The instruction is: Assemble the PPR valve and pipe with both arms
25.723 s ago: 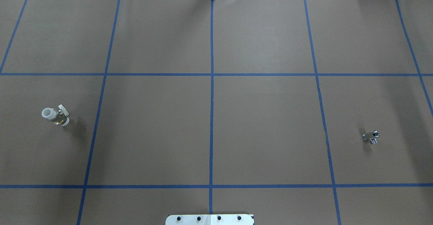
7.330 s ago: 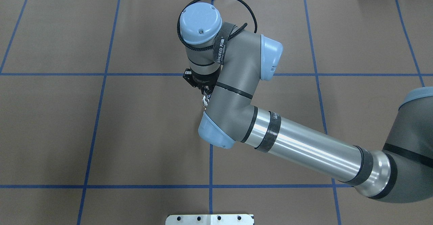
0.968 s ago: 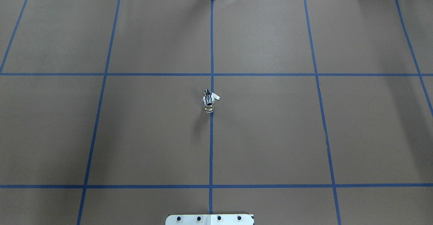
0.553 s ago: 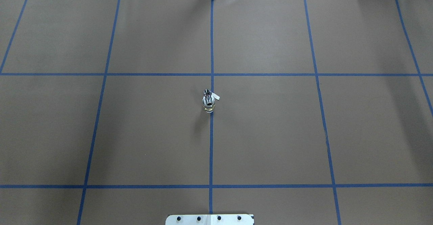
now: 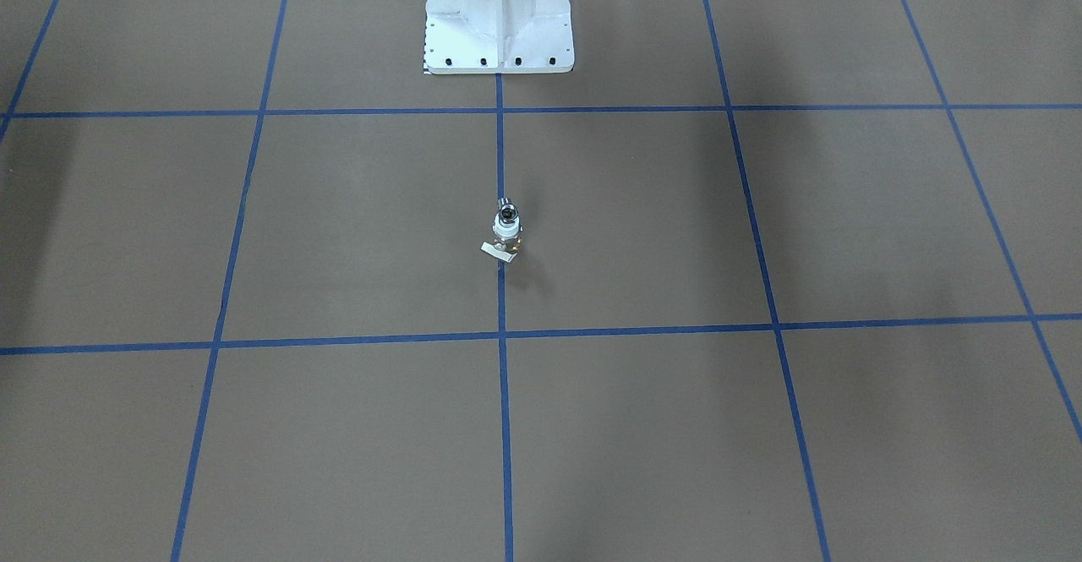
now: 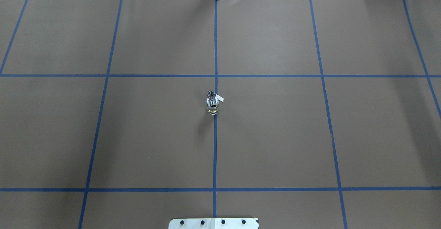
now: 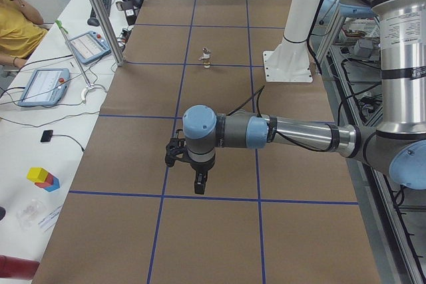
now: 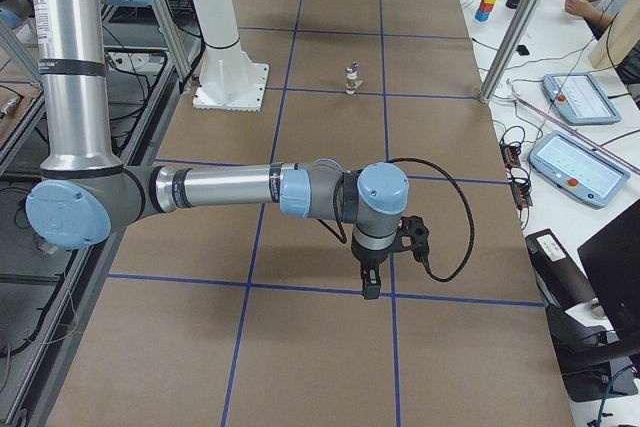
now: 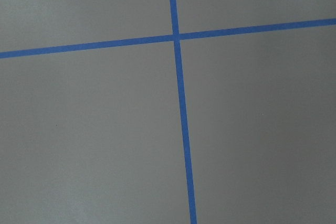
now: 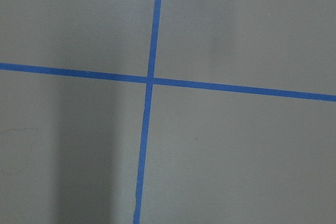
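Though tiny from here, PPR valve (image 6: 213,110): upright, middle of counter (image 6: 275,136), pipe (image 6: 213,101) seemingly seated on top.
left claw (image 7: 200,184): over left end, can't tell how open.
right claw (image 8: 371,285): over right end, can't tell either.

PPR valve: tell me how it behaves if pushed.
The PPR valve stands upright and narrow with the pipe on top, so it would probably tip. Brass-coloured metal suggests stiff, fairly heavy for its size. The shiny pipe may be slippery.

pipe (image 5: 506,208) to PPR valve (image 5: 507,231) joint too small, perhaps seated
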